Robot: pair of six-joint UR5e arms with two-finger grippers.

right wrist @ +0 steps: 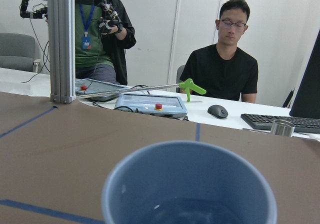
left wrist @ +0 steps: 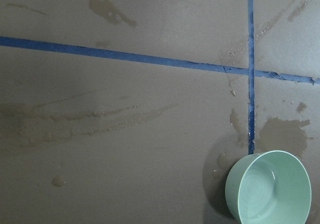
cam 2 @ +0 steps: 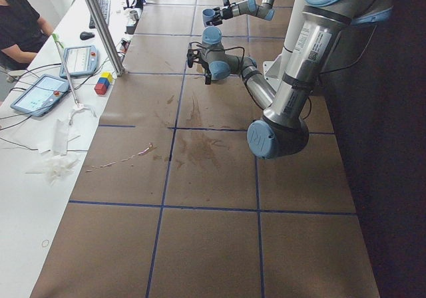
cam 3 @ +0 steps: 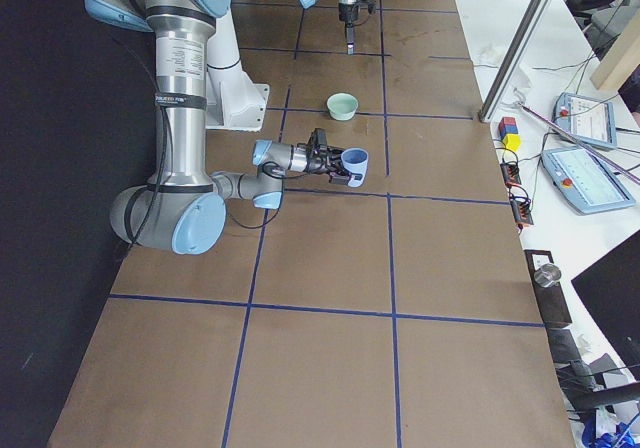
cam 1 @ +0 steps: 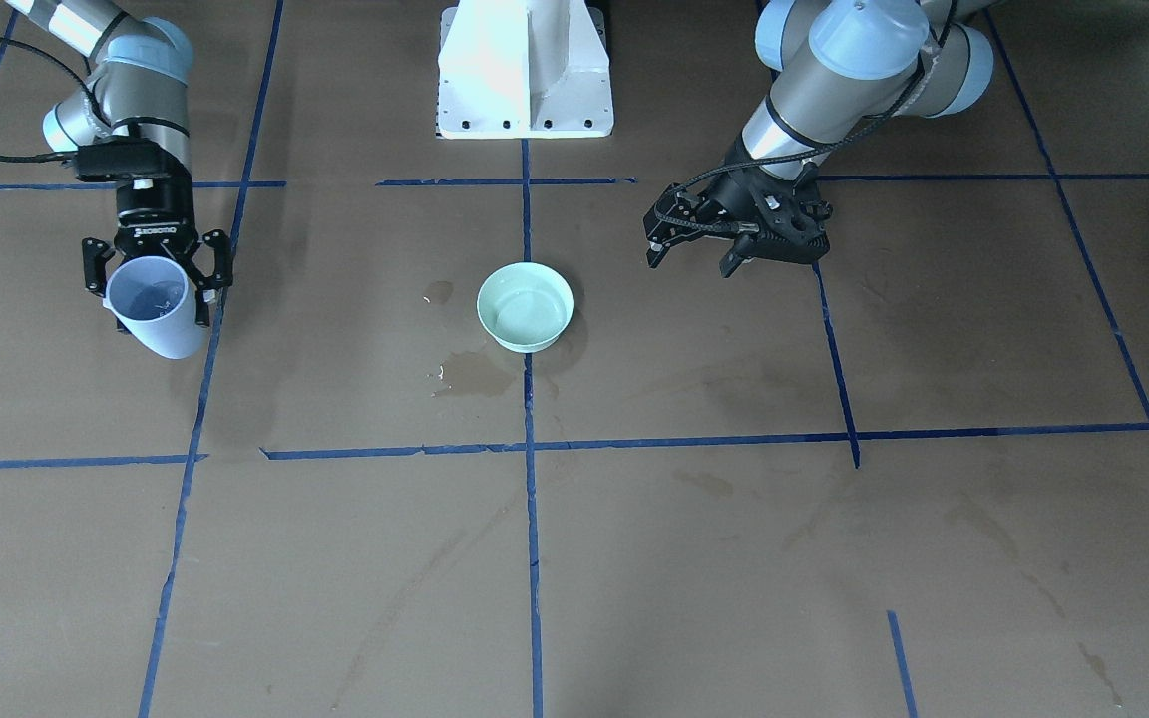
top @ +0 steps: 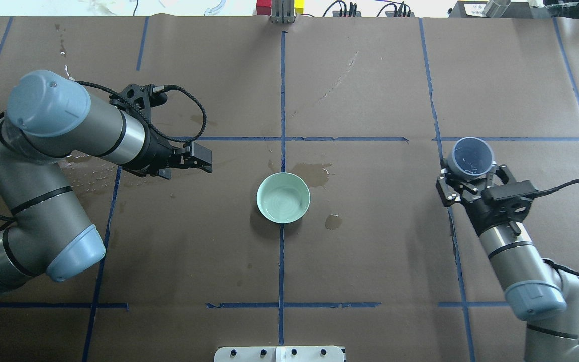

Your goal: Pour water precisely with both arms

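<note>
My right gripper (top: 470,172) is shut on a blue-grey cup (top: 470,154), held upright well to the right of the bowl. It also shows in the front view (cam 1: 156,289). A little clear water (right wrist: 192,210) glints in the cup's bottom. A mint-green bowl (top: 283,197) stands at the table's middle on the blue tape line; it also shows in the left wrist view (left wrist: 270,186). My left gripper (cam 1: 692,257) is open and empty. It hangs above the table a little left of the bowl, apart from it.
Dark wet stains (top: 317,173) lie around the bowl and under my left arm (top: 88,171). The white pedestal (cam 1: 525,70) stands at the robot's side. Blue tape lines grid the brown table. A desk with tablets (cam 3: 575,173) and a metal post (cam 3: 520,48) runs along the far edge.
</note>
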